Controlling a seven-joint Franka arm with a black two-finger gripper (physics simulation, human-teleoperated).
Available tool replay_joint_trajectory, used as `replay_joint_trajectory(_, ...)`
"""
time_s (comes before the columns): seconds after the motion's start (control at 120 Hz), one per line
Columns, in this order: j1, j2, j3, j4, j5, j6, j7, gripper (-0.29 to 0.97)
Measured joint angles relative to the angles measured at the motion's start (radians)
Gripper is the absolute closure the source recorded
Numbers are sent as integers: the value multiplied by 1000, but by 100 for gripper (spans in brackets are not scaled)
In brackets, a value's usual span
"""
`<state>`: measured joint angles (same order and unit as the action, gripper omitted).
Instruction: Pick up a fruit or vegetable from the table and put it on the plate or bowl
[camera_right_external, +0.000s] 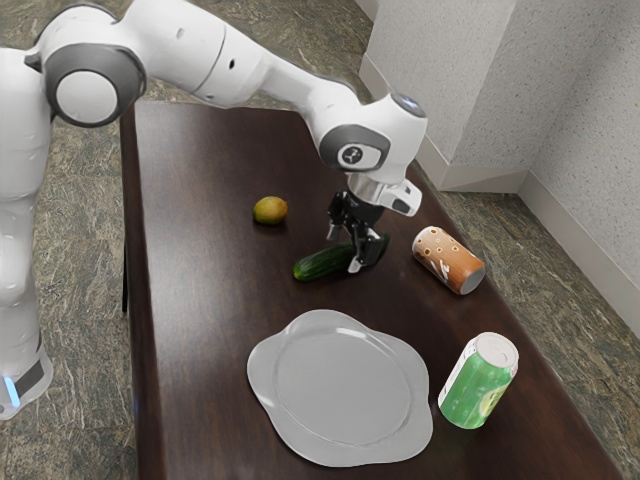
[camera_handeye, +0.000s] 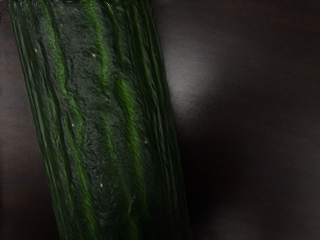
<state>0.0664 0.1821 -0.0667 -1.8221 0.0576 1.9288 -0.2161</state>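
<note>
**What we are not making out**

The gripper (camera_right_external: 358, 258) is covering the end of the cucumber (camera_right_external: 318, 265) toward the exterior view's right. In the wrist view the cucumber (camera_handeye: 100, 130) is running off the picture at both ends. The table (camera_right_external: 200, 300) is being cut off along the exterior view's bottom edge, and the arm (camera_right_external: 250, 70) at its left edge. We are failing to read the print on the green can (camera_right_external: 478, 382) or to name the small yellow-green fruit (camera_right_external: 270, 210).

I see an orange-brown canister with pale spots (camera_right_external: 448, 259) lying on its side. Well apart from it, nearer the camera, a green soda can (camera_right_external: 478, 382) stands at a slight lean. Beyond both, I see a speckled grey wall (camera_right_external: 520, 70) rising from a mottled stone floor (camera_right_external: 560, 260).
</note>
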Motion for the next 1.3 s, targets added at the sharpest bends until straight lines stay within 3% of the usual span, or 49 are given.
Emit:
replay_joint_trajectory(0.2, 12, 36, 2, 8, 9, 21, 1, 5)
replay_joint_trajectory(0.383, 12, 54, 3, 16, 8, 28, -2, 36)
replay_joint_trajectory(0.467, 13, 59, 4, 23, 12, 30, -4, 43)
replay_joint_trajectory(0.725, 21, -5, -7, 35, 13, -1, -30, 46)
replay_joint_trajectory(0.917, 17, -156, -148, 29, 12, -100, -54, 46)
replay_joint_trajectory(1.05, -21, -167, -238, 27, -4, -140, -71, 47)
replay_joint_trajectory(1.3, -140, -157, -315, 4, -58, -141, -95, 47)
